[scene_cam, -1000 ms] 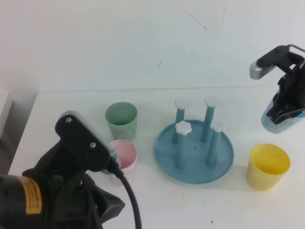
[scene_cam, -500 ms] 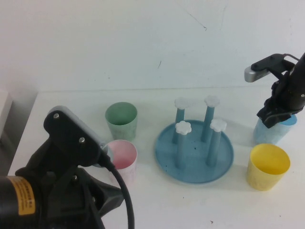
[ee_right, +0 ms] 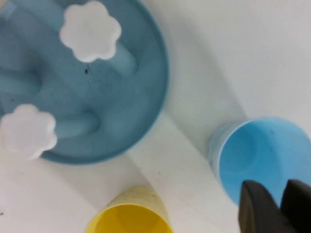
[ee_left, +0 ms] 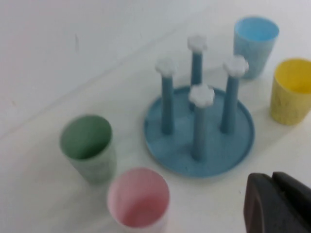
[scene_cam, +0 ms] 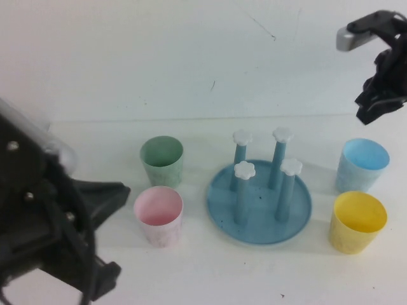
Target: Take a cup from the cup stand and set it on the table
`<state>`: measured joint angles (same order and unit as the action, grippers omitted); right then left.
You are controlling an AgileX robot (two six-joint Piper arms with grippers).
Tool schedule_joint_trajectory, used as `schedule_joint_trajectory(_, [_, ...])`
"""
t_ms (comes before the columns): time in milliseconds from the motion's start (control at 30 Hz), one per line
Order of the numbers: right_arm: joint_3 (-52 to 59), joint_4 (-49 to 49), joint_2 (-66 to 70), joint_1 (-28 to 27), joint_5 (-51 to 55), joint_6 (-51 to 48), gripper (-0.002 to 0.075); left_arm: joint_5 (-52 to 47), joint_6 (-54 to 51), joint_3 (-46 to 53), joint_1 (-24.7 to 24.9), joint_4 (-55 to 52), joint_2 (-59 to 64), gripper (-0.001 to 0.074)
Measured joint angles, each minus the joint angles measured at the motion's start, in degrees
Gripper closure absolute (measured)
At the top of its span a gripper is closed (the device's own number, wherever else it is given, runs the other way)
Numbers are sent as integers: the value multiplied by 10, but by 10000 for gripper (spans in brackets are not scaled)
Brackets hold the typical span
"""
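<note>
While the cup [scene_cam: 362, 164] stands upright on the table [scene_cam: 191, 267], mouth up, right of the stand [scene_cam: 259, 202] and just behind the yellow cup [scene_cam: 358, 221], the right gripper [scene_cam: 379, 101] hangs above it, apart from it and holding nothing. In the wrist view its fingers sit close together. The task looks done, so the main risk is a dip or swing that clips the cup's rim and tips it into the yellow cup. The left gripper [ee_left: 279, 204] sits high above the table's near left; it is shut. A forward sweep could knock the pink cup [scene_cam: 158, 215] or green cup [scene_cam: 162, 160]. All four pegs are bare. Open table lies in front of the stand and behind it; the cup sits near the right edge, with little room there.
</note>
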<state>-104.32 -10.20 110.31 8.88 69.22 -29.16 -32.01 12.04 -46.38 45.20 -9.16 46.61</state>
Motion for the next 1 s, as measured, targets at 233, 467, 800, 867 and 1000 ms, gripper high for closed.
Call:
schedule_joint_trajectory(233, [-4,-4,-106,0,14,-26,718,13,28,0,0,-78,-95,737])
schedule_joint_trajectory(467, [-4,-18,-216,0,15,-29,727,13,58,60,0,-99,-181,737])
schedule_joint_trajectory(800, [152,-25,-418,0,0,-93,728,10,113,161,0,-103,-259,737])
schedule_joint_trajectory(867, [207,-24,-461,0,-20,-99,728,7,116,165,0,-103,-264,737])
schedule_joint_trajectory(1000, [329,-13,-556,0,-72,-106,728,7,119,166,0,-103,-266,737])
